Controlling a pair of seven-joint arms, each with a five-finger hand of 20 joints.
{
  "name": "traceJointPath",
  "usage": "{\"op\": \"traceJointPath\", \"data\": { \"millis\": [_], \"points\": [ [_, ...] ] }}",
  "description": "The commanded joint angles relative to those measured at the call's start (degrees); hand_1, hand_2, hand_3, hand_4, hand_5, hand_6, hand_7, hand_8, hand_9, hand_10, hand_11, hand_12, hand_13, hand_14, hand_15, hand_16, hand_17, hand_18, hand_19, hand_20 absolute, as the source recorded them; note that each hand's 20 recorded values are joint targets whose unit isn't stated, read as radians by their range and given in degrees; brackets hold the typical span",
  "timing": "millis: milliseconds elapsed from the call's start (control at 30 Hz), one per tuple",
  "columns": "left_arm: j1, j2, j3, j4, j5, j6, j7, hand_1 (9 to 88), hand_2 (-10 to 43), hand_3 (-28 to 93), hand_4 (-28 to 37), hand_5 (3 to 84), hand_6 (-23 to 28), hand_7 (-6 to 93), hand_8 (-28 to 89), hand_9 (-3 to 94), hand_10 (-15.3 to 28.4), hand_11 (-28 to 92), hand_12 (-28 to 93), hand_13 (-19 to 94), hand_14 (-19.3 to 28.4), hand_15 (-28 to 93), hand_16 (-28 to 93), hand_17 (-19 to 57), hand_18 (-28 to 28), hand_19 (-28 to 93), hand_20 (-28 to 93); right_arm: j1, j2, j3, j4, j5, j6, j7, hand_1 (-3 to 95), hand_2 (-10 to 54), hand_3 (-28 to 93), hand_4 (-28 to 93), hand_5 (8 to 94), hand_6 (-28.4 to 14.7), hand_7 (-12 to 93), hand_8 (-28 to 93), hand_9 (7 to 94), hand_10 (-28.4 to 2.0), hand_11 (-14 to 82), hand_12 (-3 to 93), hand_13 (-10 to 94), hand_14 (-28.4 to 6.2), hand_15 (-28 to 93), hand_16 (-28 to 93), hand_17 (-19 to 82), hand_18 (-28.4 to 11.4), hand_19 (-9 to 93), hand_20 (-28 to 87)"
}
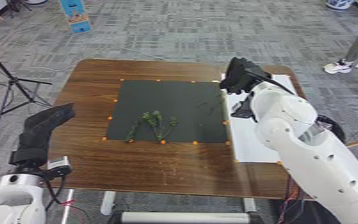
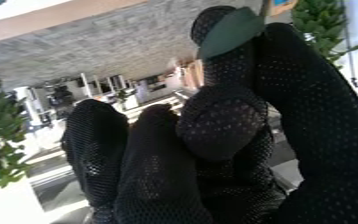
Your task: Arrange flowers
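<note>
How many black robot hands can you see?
2. The left hand is by the brown table's left edge. The right hand is over the table's far right part, near the white sheet, holding a green leaf.

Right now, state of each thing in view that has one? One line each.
Right hand: closed in a pinch, above the white sheet
Leafy stem: pinched in that hand
Left hand: open, fingers extended, by the table's left edge
Green sprigs: lying on the dark mat
Dark mat: flat on the table
White sheet: flat, partly covered by the right arm
</note>
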Motion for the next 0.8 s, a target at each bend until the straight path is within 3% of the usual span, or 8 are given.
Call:
{"op": "traceJointPath", "data": {
  "millis": [33, 400, 800],
  "points": [
    [0.1, 0.20, -0.39, -0.60, 0.23, -0.38, -0.30, 22.7, -1.8, 72, -26.1, 49.4, 3.6, 14.2, -8, 49.3, 12.5, 18, 12, 38, 14.7, 13, 2, 4.8, 10.7, 5, 15, 1.3, -0.2, -1.2, -0.9, -0.2, 0.4, -1.1, 46.8, -9.5, 66, 3, 90.8, -0.6, 29, 28, 93.7, -8.0, 57.6, 24.0, 94, -5.8, 72, 43, 61, -24.7, 93, 69],
    [0.4, 0.16, -0.48, -0.88, 0.44, -0.32, -0.72, 22.9, -1.8, 72, -25.9, 49.4, 3.6, 14.0, -8, 49.2, 12.5, 18, 12, 38, 14.6, 13, 2, 4.8, 10.7, 5, 15, -1.8, -3.6, -1.4, -3.3, -1.8, 0.5, -0.7, 46.8, -9.5, 66, 3, 91.0, -0.7, 29, 27, 93.7, -8.1, 57.8, 23.8, 94, -5.9, 72, 42, 61, -24.7, 93, 69],
    [-0.1, 0.11, 0.10, -0.70, 0.82, -0.71, -0.79, 23.0, -1.9, 72, -25.6, 49.3, 3.6, 14.0, -8, 49.2, 12.4, 18, 12, 38, 14.6, 13, 2, 4.7, 10.7, 5, 15, -4.3, -9.2, -4.6, 1.3, -3.9, 2.7, -0.8, 46.7, -9.5, 66, 3, 91.1, -0.8, 29, 27, 93.7, -8.0, 58.0, 23.4, 94, -5.8, 72, 42, 62, -24.7, 93, 69]
  ]
}}
